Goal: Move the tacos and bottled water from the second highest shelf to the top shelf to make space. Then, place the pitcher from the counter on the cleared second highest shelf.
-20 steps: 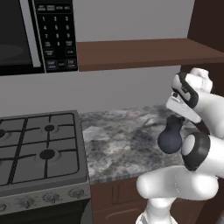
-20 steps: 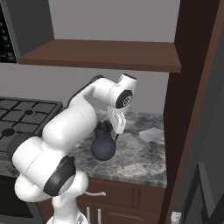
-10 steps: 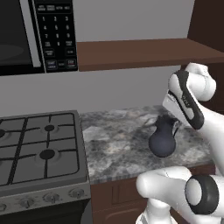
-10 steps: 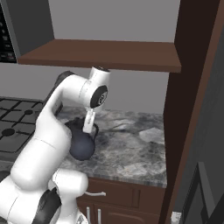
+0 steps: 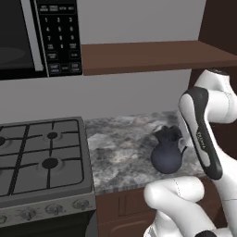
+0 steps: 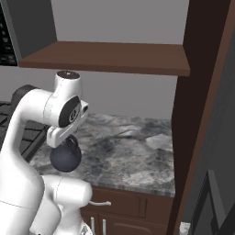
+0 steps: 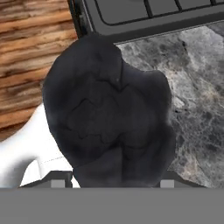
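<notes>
We see the pitcher near the table front edge; our tool is shut on it.

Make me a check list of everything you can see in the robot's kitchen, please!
Surface: the counter, grey-and-white marbled stone over dark brown cabinets.
Job's things: the pitcher, dark and round-bellied, upright over the counter's front part, at the end of the arm; in the hand view it hangs close under the camera.
Clutter: nothing seen.
Grippers: the gripper is shut on the pitcher, holding it.
Cables: nothing seen.
Surroundings: a gas stove left of the counter, a microwave above it, a brown wooden shelf on the wall, a tall dark wooden panel at the counter's right end.
</notes>
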Motion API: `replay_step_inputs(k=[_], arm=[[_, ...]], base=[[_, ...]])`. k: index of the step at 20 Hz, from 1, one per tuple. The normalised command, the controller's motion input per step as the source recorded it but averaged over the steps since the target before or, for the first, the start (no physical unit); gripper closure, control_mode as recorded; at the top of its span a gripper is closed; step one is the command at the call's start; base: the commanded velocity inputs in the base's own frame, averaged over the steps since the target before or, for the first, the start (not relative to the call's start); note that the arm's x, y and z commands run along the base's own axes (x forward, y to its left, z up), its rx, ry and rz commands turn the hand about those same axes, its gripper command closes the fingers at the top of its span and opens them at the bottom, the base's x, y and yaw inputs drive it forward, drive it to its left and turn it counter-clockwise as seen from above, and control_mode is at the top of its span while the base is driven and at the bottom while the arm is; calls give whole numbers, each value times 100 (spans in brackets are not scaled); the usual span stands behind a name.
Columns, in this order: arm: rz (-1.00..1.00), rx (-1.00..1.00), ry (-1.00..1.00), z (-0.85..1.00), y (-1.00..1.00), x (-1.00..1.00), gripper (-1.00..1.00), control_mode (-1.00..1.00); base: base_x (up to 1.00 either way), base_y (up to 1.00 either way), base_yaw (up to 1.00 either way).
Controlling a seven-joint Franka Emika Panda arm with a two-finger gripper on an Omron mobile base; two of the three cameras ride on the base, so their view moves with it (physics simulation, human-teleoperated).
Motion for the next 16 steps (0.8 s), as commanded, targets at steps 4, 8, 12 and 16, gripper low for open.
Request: replay_step_inputs(k=[4,8,12,16], arm=[[-55,0,-12,51,36,-46,100,-100],[-59,0,-22,42,22,-26,100,-100],[-59,0,-24,38,9,-6,100,-100],[-47,4,-28,26,0,-6,100,-100]], base=[[0,0,0],[0,0,0],[0,0,0],[0,0,0]])
